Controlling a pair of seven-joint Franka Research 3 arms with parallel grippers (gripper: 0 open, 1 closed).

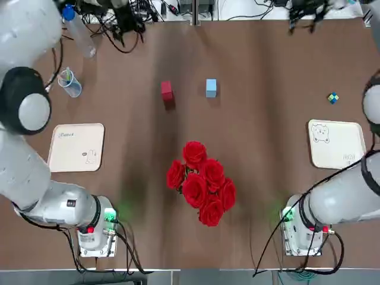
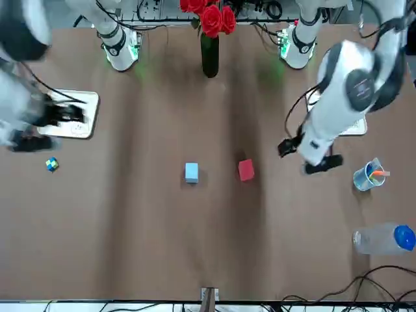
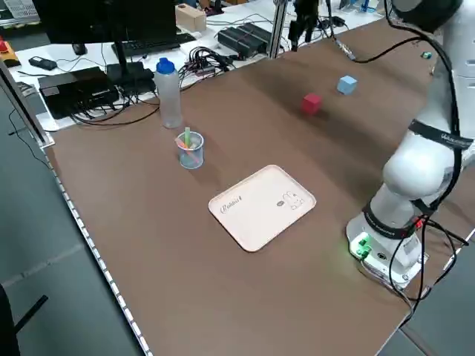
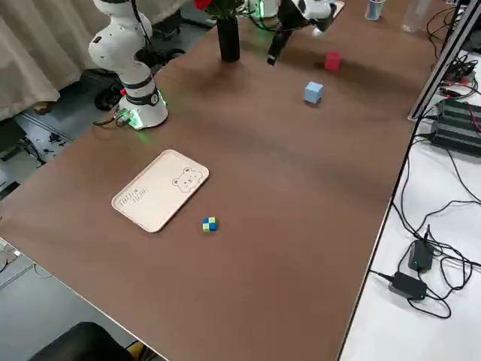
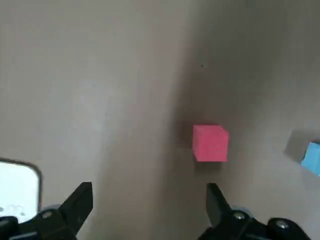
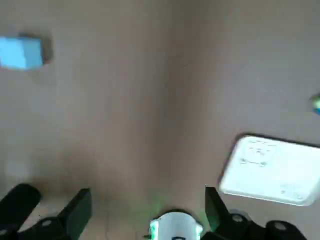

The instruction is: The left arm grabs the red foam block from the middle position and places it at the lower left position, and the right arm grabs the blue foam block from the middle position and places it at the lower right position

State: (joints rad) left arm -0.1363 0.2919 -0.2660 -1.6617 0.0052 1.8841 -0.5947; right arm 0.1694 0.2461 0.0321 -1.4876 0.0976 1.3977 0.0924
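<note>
Left wrist view showed the left gripper (image 5: 147, 200) with its fingers spread wide and empty, and the red foam block (image 5: 210, 143) sat on the bare table (image 5: 100, 90) a little beyond them, right of centre in that frame and nearer the right-hand finger than the other. To do this reach well, the gripper probably needed to shift until the block lay midway between the fingers, come down squarely over it, and close only once both fingers straddled its sides; foam gives, so a light squeeze would likely do.

In the right wrist view the right gripper (image 6: 145, 205) was likewise released and held nothing, with the blue foam block (image 6: 21, 52) well off in the upper left of the frame, so that arm had the longer approach to make. The white tray (image 6: 272, 172) lay at the lower right there.

In the top view the two blocks stood side by side but apart in the upper middle of the frame, the red one (image 1: 167, 91) left of the blue one (image 1: 211, 88), beyond the red roses (image 1: 200, 183). Each arm would do well to keep to its own side, since the blocks sat near each other.
</note>
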